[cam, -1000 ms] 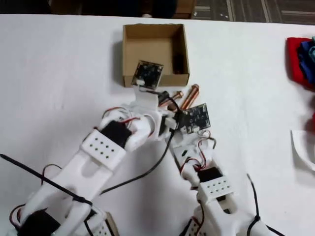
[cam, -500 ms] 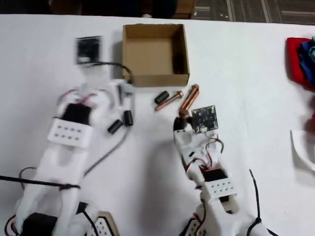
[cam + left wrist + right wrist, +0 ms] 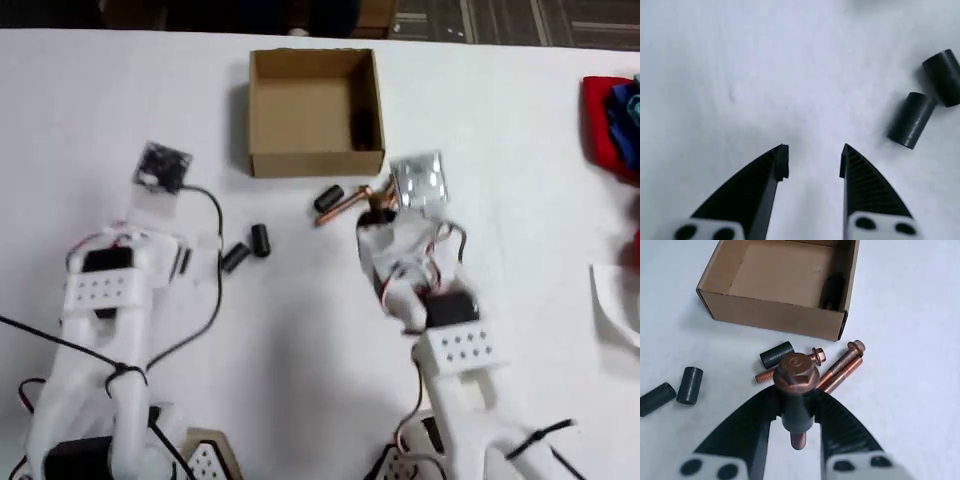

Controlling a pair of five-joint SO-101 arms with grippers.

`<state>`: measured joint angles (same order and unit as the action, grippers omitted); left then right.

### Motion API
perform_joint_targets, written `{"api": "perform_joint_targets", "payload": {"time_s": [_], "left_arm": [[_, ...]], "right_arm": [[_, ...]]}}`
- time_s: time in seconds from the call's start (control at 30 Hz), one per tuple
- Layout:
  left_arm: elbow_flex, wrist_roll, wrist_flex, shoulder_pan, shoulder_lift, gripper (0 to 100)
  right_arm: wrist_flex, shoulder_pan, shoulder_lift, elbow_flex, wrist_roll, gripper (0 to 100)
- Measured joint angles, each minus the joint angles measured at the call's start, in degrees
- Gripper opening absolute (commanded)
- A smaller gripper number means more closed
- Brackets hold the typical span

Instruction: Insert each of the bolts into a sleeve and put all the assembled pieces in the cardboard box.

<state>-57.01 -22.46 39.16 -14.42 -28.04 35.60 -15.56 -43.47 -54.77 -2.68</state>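
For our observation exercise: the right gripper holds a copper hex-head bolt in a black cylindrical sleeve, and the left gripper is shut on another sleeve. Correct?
No. The left wrist view shows the left gripper open and empty, two black cylindrical sleeves lying apart from it. The right gripper holds the copper hex-head bolt in its sleeve.

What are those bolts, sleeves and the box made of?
The bolts look like metal with a coppery plating, going by the reddish sheen and threads. The sleeves are matte black, perhaps plastic or rubber; it is hard to tell. The box is plain brown cardboard with raw-cut edges.
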Motion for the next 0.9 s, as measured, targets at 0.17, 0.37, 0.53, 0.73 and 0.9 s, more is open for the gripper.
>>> {"api": "perform_joint_targets", "payload": {"time_s": [0.17, 0.37, 0.53, 0.73, 0.9], "left_arm": [[-11.1, -0.2, -16.0, -0.1, 0.0, 18], [-12.8, -0.2, -19.5, 0.0, -0.1, 18], [-12.8, -0.2, -19.5, 0.3, 0.0, 18], [-12.8, -0.3, -19.5, 0.2, 0.0, 18], [-12.8, 1.0, -19.5, 0.3, 0.0, 8]], "right_arm": [[13.5, 1.4, 17.8, 24.6, -0.1, 1.9], [24.4, 1.4, 49.6, 58.5, -0.1, 1.9], [33.3, 2.5, 75.5, 92.4, -0.1, 1.9], [38.8, 3.2, 99.6, 131.5, -0.1, 1.9], [38.0, 3.2, 108.0, 141.8, -0.1, 1.9]]}}
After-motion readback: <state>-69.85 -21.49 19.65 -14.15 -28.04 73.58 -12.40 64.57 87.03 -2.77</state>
